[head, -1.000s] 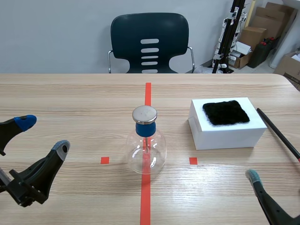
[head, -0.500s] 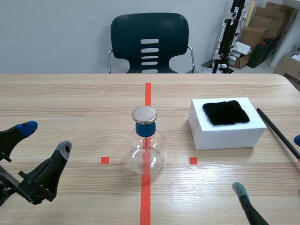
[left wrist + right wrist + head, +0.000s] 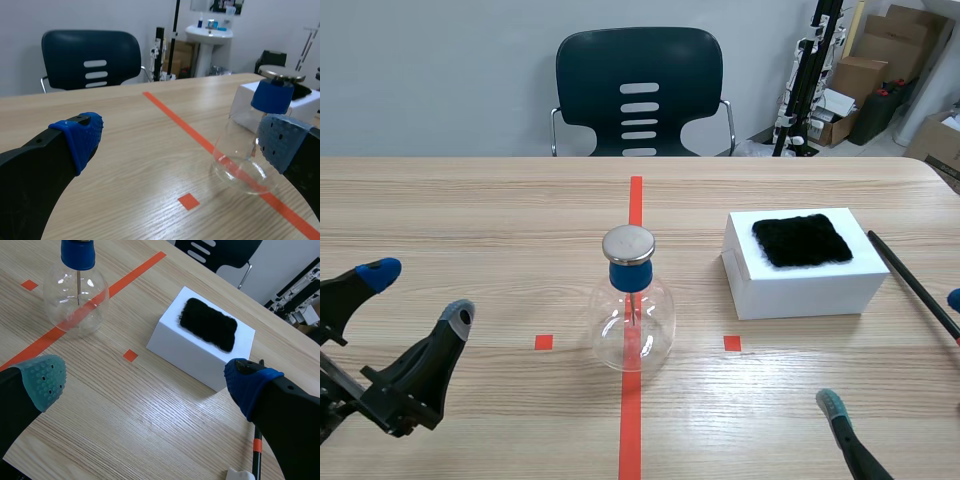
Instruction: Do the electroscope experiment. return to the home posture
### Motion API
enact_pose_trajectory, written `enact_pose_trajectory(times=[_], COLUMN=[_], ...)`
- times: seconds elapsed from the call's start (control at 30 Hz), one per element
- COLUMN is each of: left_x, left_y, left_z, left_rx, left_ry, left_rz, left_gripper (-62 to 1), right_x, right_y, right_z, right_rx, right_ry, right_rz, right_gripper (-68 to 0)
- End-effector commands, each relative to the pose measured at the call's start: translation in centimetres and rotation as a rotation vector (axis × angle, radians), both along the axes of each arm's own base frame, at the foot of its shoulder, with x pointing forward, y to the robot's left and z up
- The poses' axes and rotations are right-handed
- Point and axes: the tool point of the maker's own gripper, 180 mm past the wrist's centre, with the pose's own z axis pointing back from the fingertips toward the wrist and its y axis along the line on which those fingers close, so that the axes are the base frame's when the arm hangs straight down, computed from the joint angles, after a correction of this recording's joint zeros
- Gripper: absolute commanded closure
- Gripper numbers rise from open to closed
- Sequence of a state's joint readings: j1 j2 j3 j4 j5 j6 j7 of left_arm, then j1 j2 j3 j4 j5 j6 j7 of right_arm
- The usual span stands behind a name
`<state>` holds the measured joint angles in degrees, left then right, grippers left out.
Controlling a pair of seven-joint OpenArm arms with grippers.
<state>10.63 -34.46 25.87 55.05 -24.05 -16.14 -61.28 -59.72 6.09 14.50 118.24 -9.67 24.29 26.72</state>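
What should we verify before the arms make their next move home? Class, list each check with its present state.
1. Left end effector open, holding nothing: ok.
2. Right end effector open, holding nothing: ok.
3. Flask upright, apart from both end effectors: ok.
4. Black cloth lying on the white box: ok.
5. Black rod lying beside the box, not gripped: ok.
6. Home posture reached: cannot tell.

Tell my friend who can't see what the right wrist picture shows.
The open right gripper hovers over a wooden table, holding nothing. Ahead of it stand a glass electroscope flask with a blue stopper and a white box topped with black fur.
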Motion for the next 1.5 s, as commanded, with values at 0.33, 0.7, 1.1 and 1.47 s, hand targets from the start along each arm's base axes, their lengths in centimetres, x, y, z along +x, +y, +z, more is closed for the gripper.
enact_pose_trajectory(times=[0.33,0.7,1.1,1.47], left_x=[-3.4,-4.4,-5.5,-5.9], left_y=[0.3,-1.1,-1.4,0.5], left_z=[2.5,6.9,9.6,9.8], left_rx=[0.127,0.216,0.266,0.299], left_ry=[0.045,0.066,0.080,0.094], left_rz=[-0.075,-0.074,-0.072,-0.002], left_gripper=[-62.3,-62.3,-62.3,-62.3], right_x=[0.1,0.1,0.1,0.1], right_y=[0.0,0.0,0.0,0.0], right_z=[0.4,0.4,0.5,0.5], right_rx=[0.009,0.010,0.013,0.012], right_ry=[-0.015,-0.015,-0.021,-0.021], right_rz=[0.000,0.000,0.002,0.002], right_gripper=[-67.9,-67.9,-67.9,-67.9])
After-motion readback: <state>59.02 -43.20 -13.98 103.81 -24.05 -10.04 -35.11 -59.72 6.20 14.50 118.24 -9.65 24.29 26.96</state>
